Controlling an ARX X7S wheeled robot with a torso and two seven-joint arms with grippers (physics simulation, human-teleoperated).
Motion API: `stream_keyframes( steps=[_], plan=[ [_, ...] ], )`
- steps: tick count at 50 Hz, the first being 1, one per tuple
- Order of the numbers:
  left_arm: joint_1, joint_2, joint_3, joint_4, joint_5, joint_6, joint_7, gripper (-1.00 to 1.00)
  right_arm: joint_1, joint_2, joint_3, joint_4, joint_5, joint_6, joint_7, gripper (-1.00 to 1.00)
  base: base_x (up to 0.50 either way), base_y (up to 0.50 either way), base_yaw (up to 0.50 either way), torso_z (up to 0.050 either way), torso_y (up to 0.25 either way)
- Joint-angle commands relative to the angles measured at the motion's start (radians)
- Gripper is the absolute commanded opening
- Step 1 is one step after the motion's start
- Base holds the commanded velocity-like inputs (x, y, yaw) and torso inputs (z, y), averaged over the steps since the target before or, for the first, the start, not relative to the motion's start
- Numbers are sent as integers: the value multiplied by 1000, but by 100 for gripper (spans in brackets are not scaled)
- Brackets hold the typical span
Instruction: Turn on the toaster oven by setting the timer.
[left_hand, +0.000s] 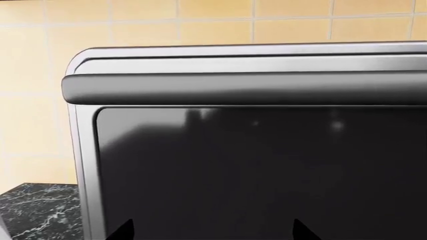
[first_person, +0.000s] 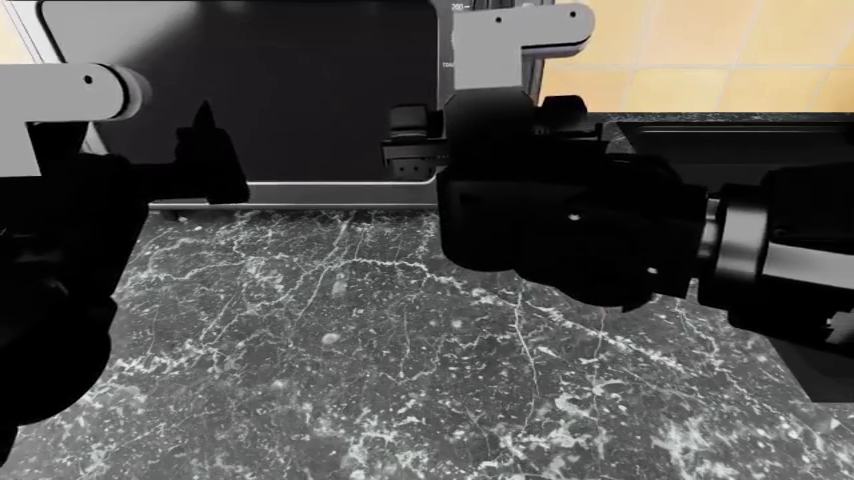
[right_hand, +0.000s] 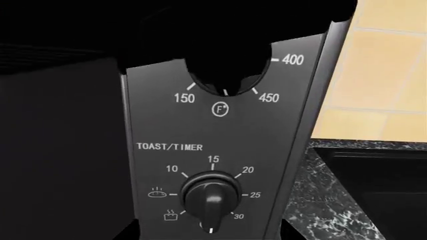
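Observation:
The silver toaster oven (left_hand: 253, 62) fills the left wrist view with its handle bar and dark glass door (left_hand: 253, 170). It also stands at the back of the head view (first_person: 267, 90). In the right wrist view the timer (right_hand: 211, 197) is a black knob under the TOAST/TIMER label, ringed by 10 to 30, with its white pointer line pointing straight down. Above it is the knob ringed by 150, 400 and 450 (right_hand: 227, 70). My right gripper (right_hand: 207, 234) is open, its tips wide on either side of the timer and not touching it. My left gripper (left_hand: 213, 232) is open and empty, facing the glass door.
The oven stands on a black marble counter (first_person: 400, 360) against a yellow tiled wall (left_hand: 200, 20). A dark sink basin (right_hand: 373, 170) lies to the right of the oven. My right arm (first_person: 574, 230) hides most of the control panel in the head view.

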Motion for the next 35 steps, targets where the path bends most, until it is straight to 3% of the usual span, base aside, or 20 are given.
stream_keyframes(
  steps=[1, 35],
  plan=[
    [-1, -1, 14, -10, 10, 13, 4, 100, -11, -5, -1, 27, -2, 6, -17, 100, 0, 0, 0, 0, 0],
    [2, 10, 71, -45, 62, 69, 15, 100, -23, -12, 4, 67, -19, 22, -62, 100, 0, 0, 0, 0, 0]
  ],
)
